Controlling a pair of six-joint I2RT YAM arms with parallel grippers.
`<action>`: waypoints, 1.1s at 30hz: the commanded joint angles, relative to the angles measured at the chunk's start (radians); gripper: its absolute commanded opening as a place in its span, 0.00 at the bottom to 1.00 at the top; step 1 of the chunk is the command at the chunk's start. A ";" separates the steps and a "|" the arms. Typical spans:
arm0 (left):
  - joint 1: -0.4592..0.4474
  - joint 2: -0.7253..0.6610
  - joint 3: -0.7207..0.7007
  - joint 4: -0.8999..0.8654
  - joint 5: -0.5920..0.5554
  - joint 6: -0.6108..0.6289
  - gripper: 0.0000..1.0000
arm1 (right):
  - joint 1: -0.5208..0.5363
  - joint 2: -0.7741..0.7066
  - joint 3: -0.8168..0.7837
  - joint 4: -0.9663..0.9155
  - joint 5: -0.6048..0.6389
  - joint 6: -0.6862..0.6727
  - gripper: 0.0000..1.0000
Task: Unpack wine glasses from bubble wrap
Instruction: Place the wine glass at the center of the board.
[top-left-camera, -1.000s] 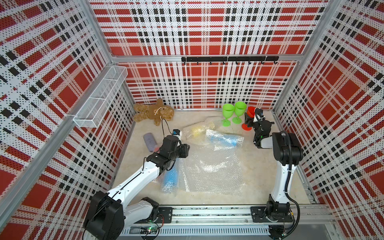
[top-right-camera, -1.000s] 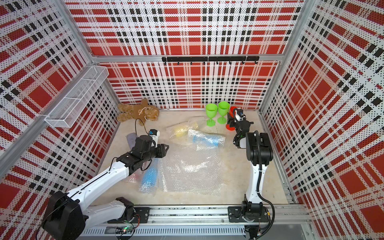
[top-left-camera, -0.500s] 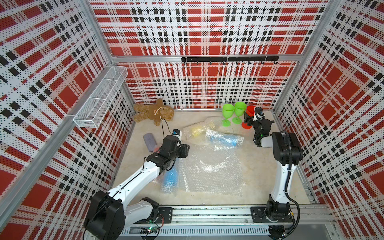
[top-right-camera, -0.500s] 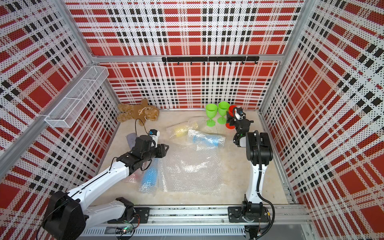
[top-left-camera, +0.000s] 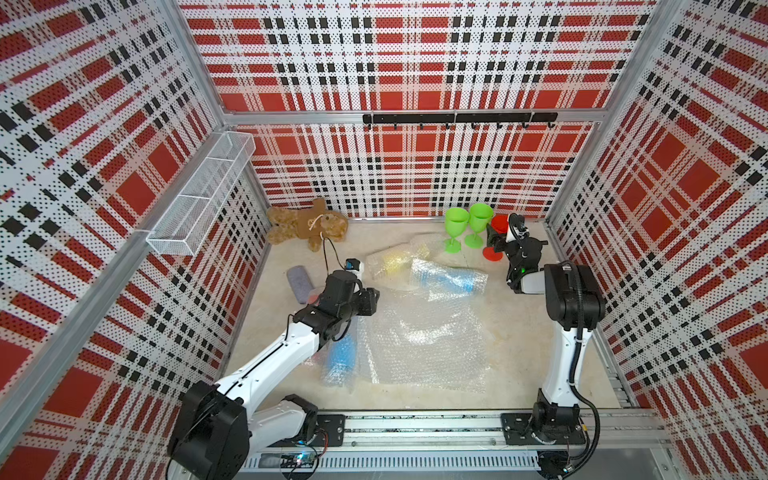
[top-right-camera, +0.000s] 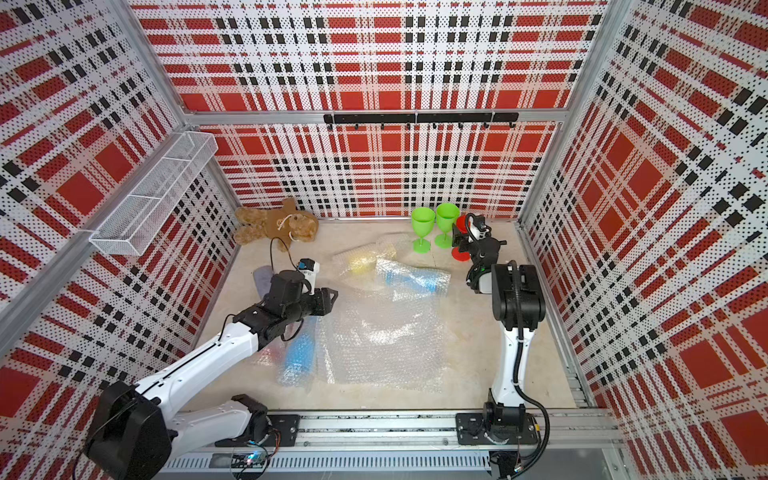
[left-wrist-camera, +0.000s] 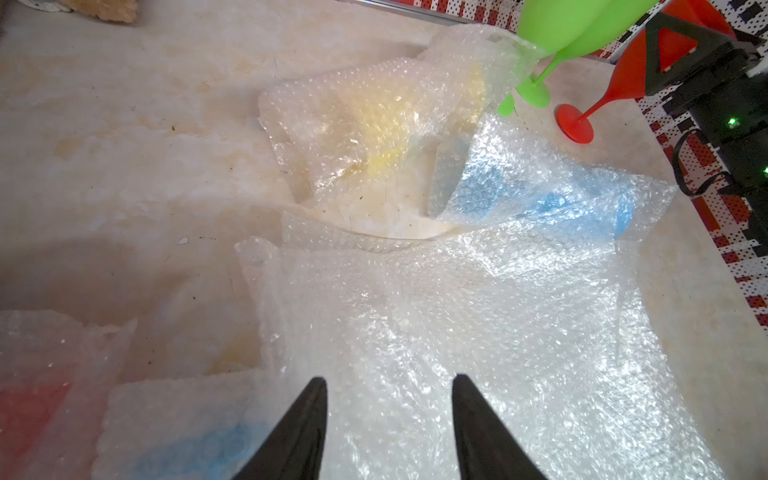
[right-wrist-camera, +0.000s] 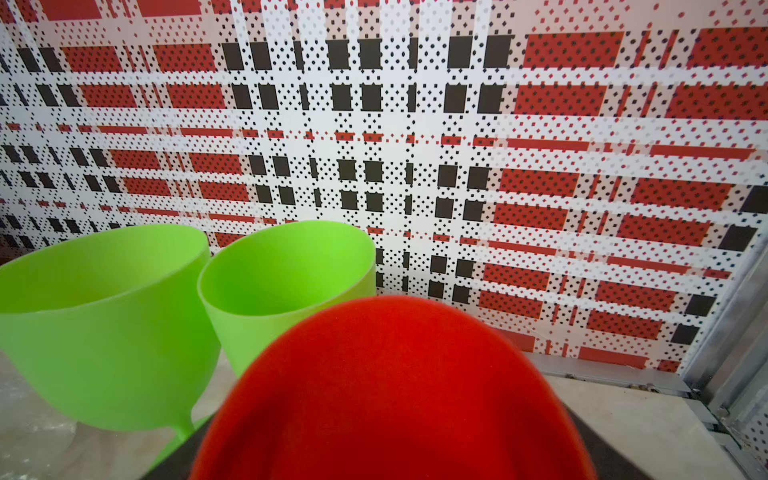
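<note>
Two green wine glasses (top-left-camera: 457, 222) (top-left-camera: 481, 216) stand upright at the back right. Beside them a red wine glass (top-left-camera: 494, 252) stands on its foot. My right gripper (top-left-camera: 498, 237) straddles its bowl (right-wrist-camera: 395, 395), which hides the fingers. Bubble wrap bundles lie mid-table: a yellow one (top-left-camera: 395, 262), a blue one (top-left-camera: 449, 280), another blue one (top-left-camera: 343, 357) by my left arm and a red one (left-wrist-camera: 25, 407). My left gripper (left-wrist-camera: 388, 377) is open and empty over a flat bubble wrap sheet (top-left-camera: 419, 336).
A brown teddy bear (top-left-camera: 307, 224) lies at the back left, with a grey oblong case (top-left-camera: 299, 282) in front of it. A white wire basket (top-left-camera: 199, 199) hangs on the left wall and a black hook rail (top-left-camera: 457, 118) on the back wall.
The right gripper has shifted slightly at the red wine glass, which stays on its foot. The left arm has not moved.
</note>
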 joint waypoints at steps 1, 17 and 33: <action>0.008 -0.009 -0.008 0.017 -0.001 0.003 0.51 | -0.006 0.018 0.021 0.024 -0.003 -0.002 0.88; 0.009 -0.012 -0.010 0.015 -0.004 0.004 0.52 | -0.021 -0.017 0.014 0.041 -0.014 0.034 1.00; 0.009 -0.047 -0.007 0.015 -0.004 0.005 0.52 | -0.024 -0.215 0.047 -0.082 -0.067 0.023 1.00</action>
